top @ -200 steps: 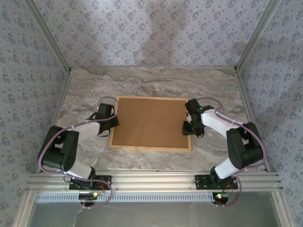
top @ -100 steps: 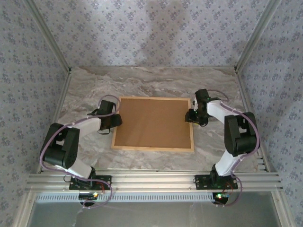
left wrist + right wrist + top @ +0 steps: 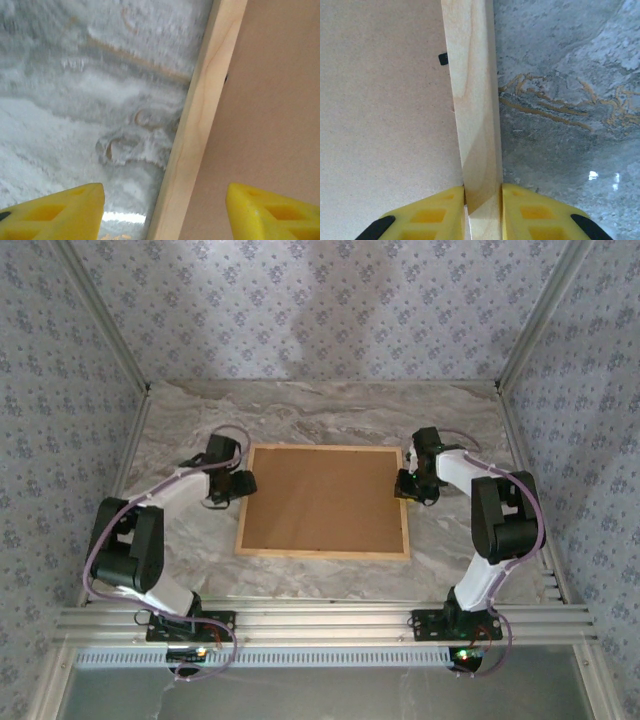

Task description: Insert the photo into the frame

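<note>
Clamped with the right gripper [image 3: 483,192] on the right rail of the frame [image 3: 322,554]: yellow fingers [image 3: 427,215] drawn in to the rail's width, one pressed to its inner side above the brown board [image 3: 322,498], the other to its outer side above the table [image 3: 300,410]. Gripped on the far half of that rail, close to a small black tab [image 3: 443,58] at the board's edge. Spread wide at the left gripper [image 3: 165,200], holding nothing: one finger over the table, the other over the board, the left rail running between them, well clear of both; whether touching anything below, impossible to tell. Lying flat near the middle of the table, back upward, long sides left to right, with the board filling the frame inside its pale wood rails. Underneath, grey-white marble pattern with tan veins, glossy in spots. Around it, on three sides, walls [image 3: 320,310] papered in pale blue-grey with a small floral print; aluminium posts [image 3: 100,320] slanting up at the far corners; a ribbed aluminium beam [image 3: 320,620] along the near edge, both arm bases bolted to it.
</note>
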